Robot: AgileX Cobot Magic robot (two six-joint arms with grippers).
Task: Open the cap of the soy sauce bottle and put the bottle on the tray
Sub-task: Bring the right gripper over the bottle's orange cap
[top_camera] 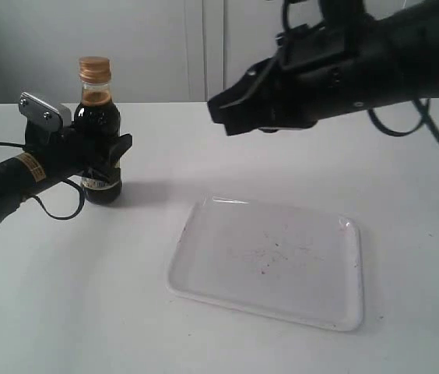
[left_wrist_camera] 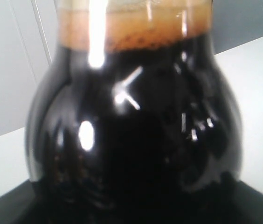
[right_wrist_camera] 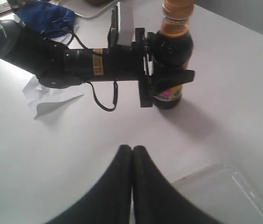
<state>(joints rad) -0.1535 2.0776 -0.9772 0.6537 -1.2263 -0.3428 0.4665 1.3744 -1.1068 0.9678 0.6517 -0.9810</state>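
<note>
The soy sauce bottle (top_camera: 97, 125) stands upright on the white table at the left, its golden-orange cap (top_camera: 94, 68) down over the neck. My left gripper (top_camera: 104, 156) is shut on the bottle's dark body, one finger (top_camera: 118, 146) crossing its front. That body (left_wrist_camera: 136, 130) fills the left wrist view. From the right wrist view the bottle (right_wrist_camera: 172, 70) shows with the left arm clamped round it. My right gripper (top_camera: 221, 111) hangs in the air right of the bottle, apart from it, shut and empty (right_wrist_camera: 132, 150). The white tray (top_camera: 270, 261) lies flat at the centre right.
A blue cloth (right_wrist_camera: 45, 16) lies on the table behind the left arm, and crumpled white paper in front of the arm. The left arm's black cable (top_camera: 60, 204) loops on the table. A white wall panel (top_camera: 204, 47) stands behind the table.
</note>
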